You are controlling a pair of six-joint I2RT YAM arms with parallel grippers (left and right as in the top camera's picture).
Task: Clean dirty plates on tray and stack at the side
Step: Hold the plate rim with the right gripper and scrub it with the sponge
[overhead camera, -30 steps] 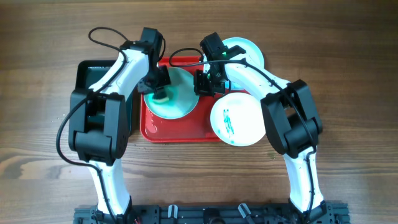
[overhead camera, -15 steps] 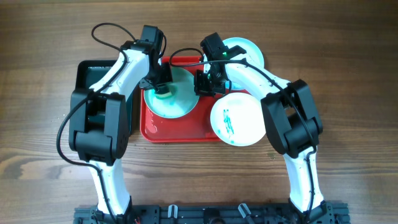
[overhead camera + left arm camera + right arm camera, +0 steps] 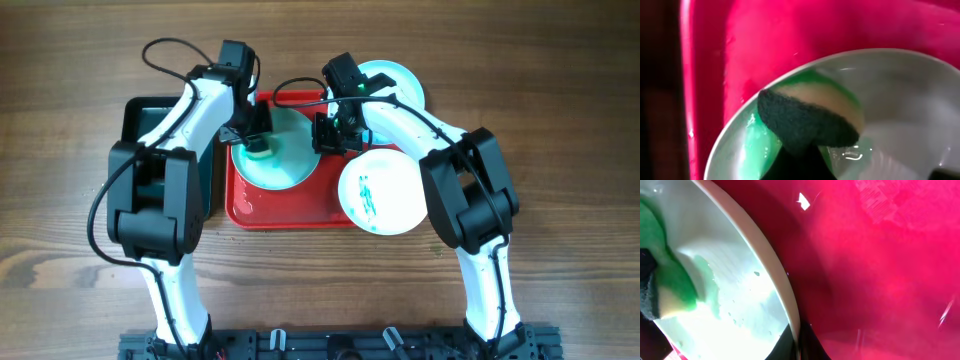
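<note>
A teal-smeared plate (image 3: pixel 283 155) lies on the red tray (image 3: pixel 290 212). My left gripper (image 3: pixel 255 132) is shut on a sponge (image 3: pixel 260 150) with a dark scrub face and presses it on the plate's left part. In the left wrist view the sponge (image 3: pixel 810 120) rests on the green-wet plate (image 3: pixel 910 100). My right gripper (image 3: pixel 330 133) is shut on the plate's right rim (image 3: pixel 785 300). A second plate (image 3: pixel 385 190) with teal marks lies on the tray's right edge. A third, pale plate (image 3: pixel 395 82) lies on the table behind.
A dark green-black tray (image 3: pixel 140 115) sits left of the red tray, under my left arm. The wooden table (image 3: pixel 560 120) surrounds both trays.
My left gripper has slid the sponge a little toward the back left of the plate. The right gripper and the plates have stayed still.
</note>
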